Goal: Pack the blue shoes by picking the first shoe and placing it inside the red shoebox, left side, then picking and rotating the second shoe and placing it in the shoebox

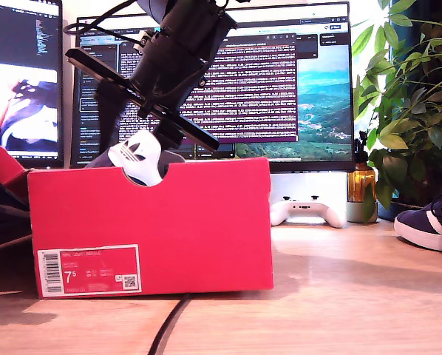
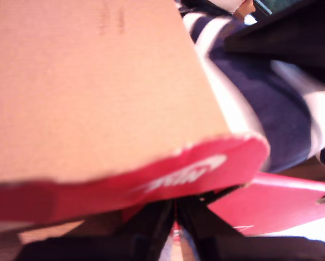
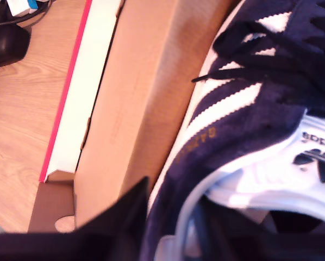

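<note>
While its jaws were closed on the collar of the first blue shoe, the robot's second gripper held that shoe inside the red shoebox, beside one inner wall. The shoe's white heel tab showed at the box's notch. Whether the first gripper was open could not be told. The second blue shoe sat on the desk, well apart, not yet packed.
</note>
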Controlling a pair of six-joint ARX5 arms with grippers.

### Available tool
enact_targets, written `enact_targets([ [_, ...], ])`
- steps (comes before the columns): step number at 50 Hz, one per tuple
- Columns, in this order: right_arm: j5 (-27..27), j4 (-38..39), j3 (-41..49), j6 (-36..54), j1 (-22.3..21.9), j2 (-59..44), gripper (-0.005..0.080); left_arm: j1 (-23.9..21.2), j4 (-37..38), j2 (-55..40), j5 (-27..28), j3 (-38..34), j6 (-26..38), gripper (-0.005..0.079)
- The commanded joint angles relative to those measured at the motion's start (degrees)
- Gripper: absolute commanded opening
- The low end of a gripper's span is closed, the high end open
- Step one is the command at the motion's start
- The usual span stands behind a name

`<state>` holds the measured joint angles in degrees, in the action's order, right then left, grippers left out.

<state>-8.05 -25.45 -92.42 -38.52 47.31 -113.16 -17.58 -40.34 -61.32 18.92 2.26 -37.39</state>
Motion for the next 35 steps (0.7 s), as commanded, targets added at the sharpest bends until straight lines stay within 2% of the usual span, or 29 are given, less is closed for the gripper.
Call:
enact_targets([
  [1,0.39,1.25,-0.61,0.44,-0.13,0.13,0.0267,-0.17,-0.42,-0.17,0.02,0.57,-0.09,-0.002],
  [8,0.5,1.4,-0.61,2.29,-0.13,0.11,0.0264,-0.17,-0.37,-0.17,0.02,0.57,-0.09,-0.002],
  [10,0.92,1.38,-0.61,3.52,-0.13,0.04,0.0236,-0.17,-0.42,-0.17,0.02,0.57,-0.09,-0.002],
  [15,1.09,1.11,-0.61,6.47,-0.07,-0.2,-0.003,-0.17,-0.39,-0.17,0.02,0.57,-0.09,-0.002],
  [16,1.11,1.09,-0.61,7.28,-0.07,-0.2,-0.0004,-0.17,-0.37,-0.17,0.02,0.57,-0.09,-0.002],
  [25,1.31,-0.2,-0.61,8.72,0.15,-0.2,-0.0014,-0.17,0.02,-0.17,0.02,0.57,-0.09,-0.002],
  [31,4.26,-2.36,-0.61,8.94,0.31,-0.2,-0.0014,-0.17,0.0,-0.17,0.02,0.57,-0.09,-0.002],
  [35,4.15,-1.99,-0.61,8.37,0.48,-0.22,-0.0013,-0.17,0.0,-0.17,0.02,0.57,-0.09,-0.002],
])
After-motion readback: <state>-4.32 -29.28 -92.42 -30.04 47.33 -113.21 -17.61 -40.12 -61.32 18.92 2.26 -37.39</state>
